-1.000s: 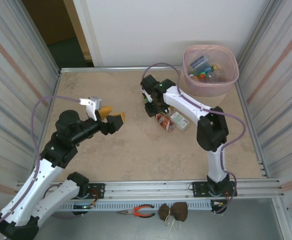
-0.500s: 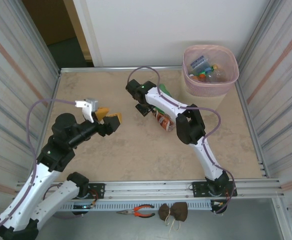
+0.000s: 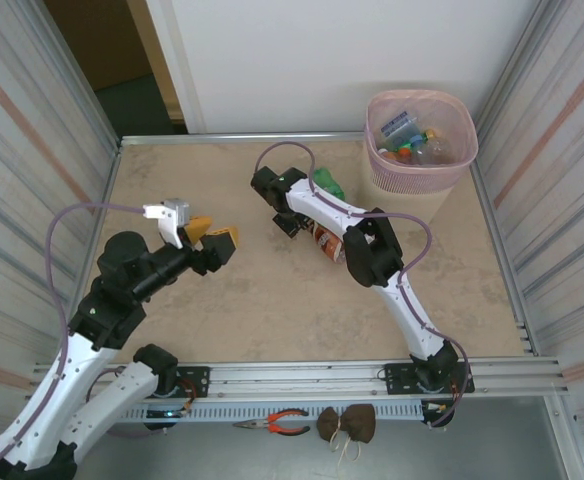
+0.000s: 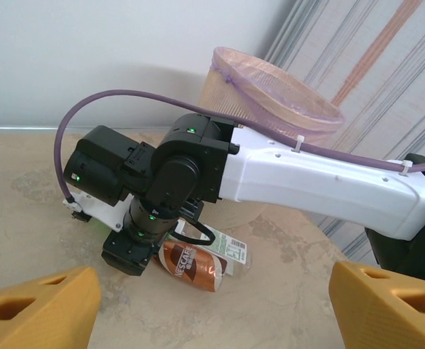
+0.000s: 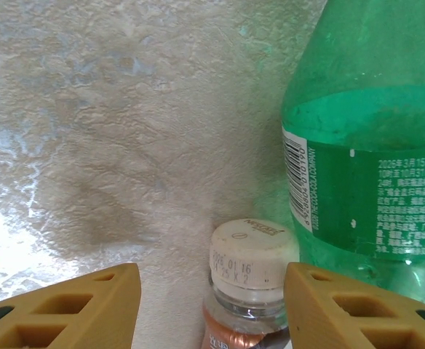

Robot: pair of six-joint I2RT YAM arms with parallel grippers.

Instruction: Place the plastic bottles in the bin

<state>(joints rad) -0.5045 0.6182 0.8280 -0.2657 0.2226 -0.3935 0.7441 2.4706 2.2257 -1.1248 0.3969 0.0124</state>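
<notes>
Low over the table (image 3: 192, 180), the right gripper (image 5: 211, 291) has its fingers (image 5: 81, 309) partly open on either side of the white cap (image 5: 252, 254) of a brown-labelled bottle (image 4: 191, 265) lying there. A gap shows on the left side, so nothing is gripped, and a green bottle (image 5: 372, 145) lies just beside them. The left gripper (image 3: 212, 232) hangs over the table's left half with its fingers (image 4: 41, 305) spread wide and empty, while other bottles (image 3: 417, 145) sit inside the pink bin (image 3: 412, 180) at the far right corner.
</notes>
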